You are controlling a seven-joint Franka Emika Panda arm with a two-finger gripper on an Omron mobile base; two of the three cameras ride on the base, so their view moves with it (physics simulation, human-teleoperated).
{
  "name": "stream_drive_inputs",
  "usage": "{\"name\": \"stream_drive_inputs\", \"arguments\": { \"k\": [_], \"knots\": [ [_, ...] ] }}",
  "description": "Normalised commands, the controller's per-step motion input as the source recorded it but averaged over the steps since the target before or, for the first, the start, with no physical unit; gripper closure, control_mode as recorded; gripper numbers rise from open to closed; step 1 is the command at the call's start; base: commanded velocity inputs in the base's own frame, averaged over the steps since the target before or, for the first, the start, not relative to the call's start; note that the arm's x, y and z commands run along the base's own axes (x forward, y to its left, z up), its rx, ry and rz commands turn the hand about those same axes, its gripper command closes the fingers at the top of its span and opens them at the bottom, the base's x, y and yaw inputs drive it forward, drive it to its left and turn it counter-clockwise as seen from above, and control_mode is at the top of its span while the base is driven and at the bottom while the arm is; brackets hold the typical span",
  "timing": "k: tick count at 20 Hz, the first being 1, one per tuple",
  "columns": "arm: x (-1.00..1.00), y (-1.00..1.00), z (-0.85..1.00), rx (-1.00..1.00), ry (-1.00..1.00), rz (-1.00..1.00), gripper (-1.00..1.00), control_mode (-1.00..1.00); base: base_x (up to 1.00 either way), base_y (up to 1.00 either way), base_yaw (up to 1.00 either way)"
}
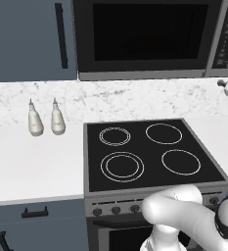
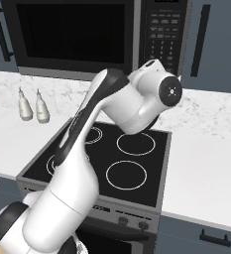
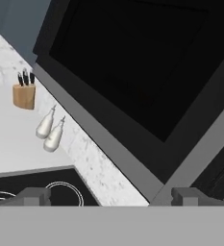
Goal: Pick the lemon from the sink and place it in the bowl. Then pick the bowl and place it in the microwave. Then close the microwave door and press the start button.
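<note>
The microwave [image 1: 149, 39] hangs above the cooktop, and its black glass door [image 2: 72, 32] lies flush with the front. Its keypad strip [image 2: 161, 34] runs down the right side. My arm rises over the stove and the hand [image 2: 150, 67] sits close in front of the keypad. In the hand view the door [image 3: 132, 62] stands tilted, near the camera. My gripper [image 3: 112, 196] is open, with nothing between its fingertips [image 3: 34, 194]. The lemon, the sink and the bowl are out of view.
A black cooktop [image 1: 152, 152] with several ring burners lies below the microwave. Two white bottles [image 1: 35, 120] stand on the white counter [image 1: 32, 162] to its left. A wooden knife block [image 3: 24, 93] sits farther left. Blue cabinets [image 1: 27, 39] flank the microwave.
</note>
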Motion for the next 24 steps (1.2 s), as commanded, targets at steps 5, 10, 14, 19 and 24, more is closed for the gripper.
{"name": "stream_drive_inputs", "arguments": {
  "k": [5,10,14,19,24],
  "knots": [
    [0.11,-0.04,-0.06,0.0,0.0,0.02,-1.0,-1.0,0.0,0.0,0.0],
    [0.09,-0.07,-0.08,0.0,0.0,0.02,-1.0,-1.0,0.0,0.0,0.0],
    [0.11,-0.1,-0.07,0.0,0.0,0.02,-1.0,-1.0,0.0,0.0,0.0],
    [0.12,-0.13,0.0,0.0,0.0,0.01,-1.0,-1.0,0.0,0.0,0.0],
    [0.19,-0.09,0.0,-0.01,0.0,0.02,-1.0,-1.0,0.0,0.0,0.0]
  ]
}}
